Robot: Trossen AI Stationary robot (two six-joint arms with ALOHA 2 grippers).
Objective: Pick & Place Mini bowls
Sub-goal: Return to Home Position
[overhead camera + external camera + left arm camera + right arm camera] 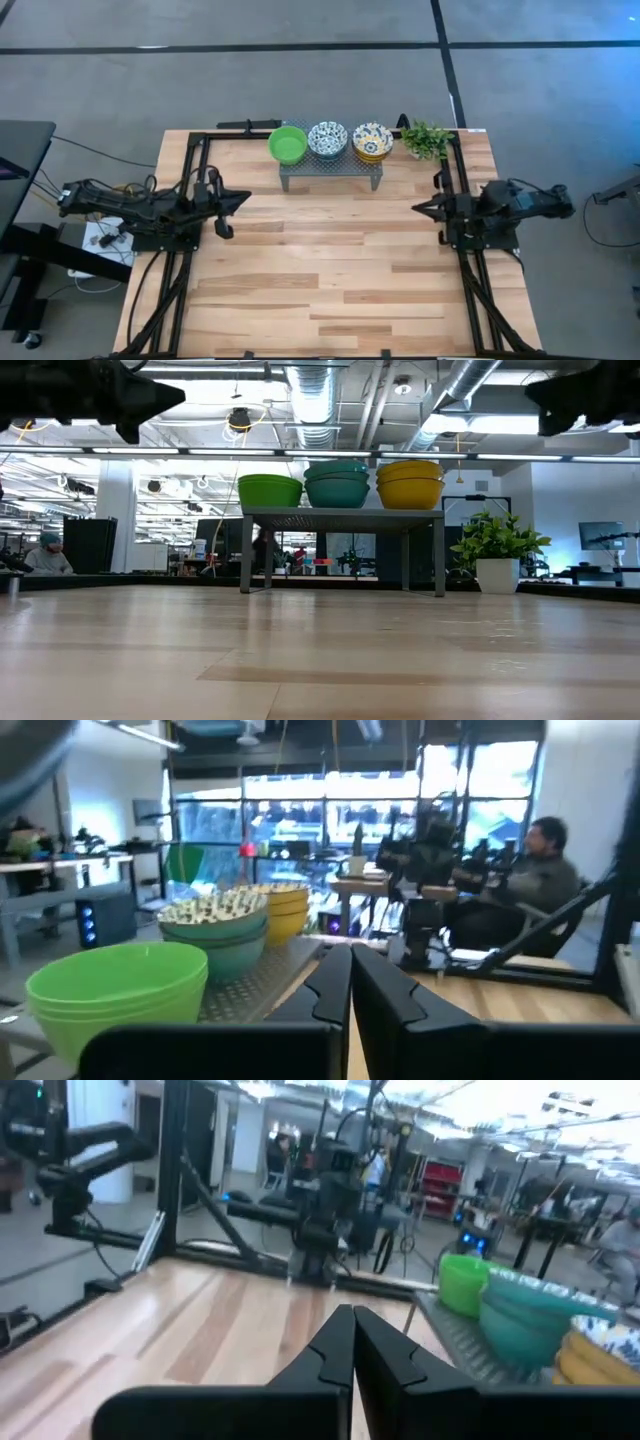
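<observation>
Claws pressed together and empty: left gripper [243,198] and right gripper [417,207] hang at the table's [330,290] left and right sides.
On the far rack [330,170] stand the green stack [288,144], blue-patterned stack [327,139] and yellow-patterned stack [372,141]. The high view shows patterned insides, the low view stacked sides.

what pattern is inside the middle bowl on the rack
The middle bowl is white with a blue pattern; clearest in the high view.
</observation>
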